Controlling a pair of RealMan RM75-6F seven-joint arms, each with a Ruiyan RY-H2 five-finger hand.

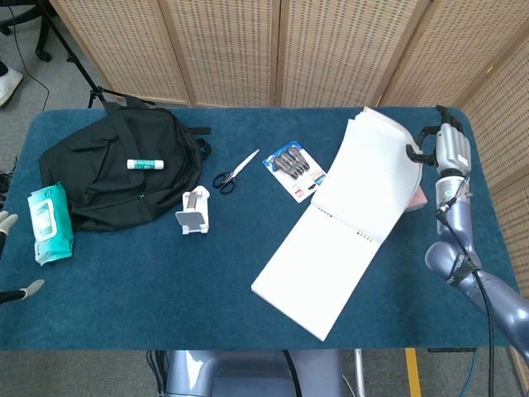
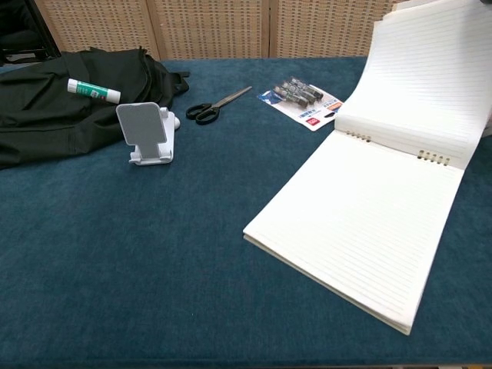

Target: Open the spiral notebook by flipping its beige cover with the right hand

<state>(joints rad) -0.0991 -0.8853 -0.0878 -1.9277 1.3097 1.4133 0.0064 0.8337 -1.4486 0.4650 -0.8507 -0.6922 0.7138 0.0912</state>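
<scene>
Head view is showing the right robot hand (image 1: 450, 149) holding up the flipped sheaf of the white lined spiral notebook (image 1: 331, 248), its dark fingers (image 1: 417, 149) curling over the far right edge of the raised pages; how firmly it is pinching them cannot be told. The notebook is lying just right of the blue-backed blister pack of pens (image 1: 296, 169), near the right end of the blue felt-covered table (image 1: 149, 273). The left robot hand (image 1: 12, 256) is barely showing at the left frame edge, far from the pens, and it is spread wide open.

The raised stack is leaning back only a little past upright, so if the fingers are letting go now, the pages are likely to be falling onto the far side and completing the turn. Many lined sheets seem to be going over together, so the beige cover alone is not what is being turned. Pulling further could be dragging the whole notebook off the right edge.

Its long axis is running diagonally, from the near corner towards the far right, with the wire spiral (image 2: 392, 147) crossing it beside the pens.
</scene>
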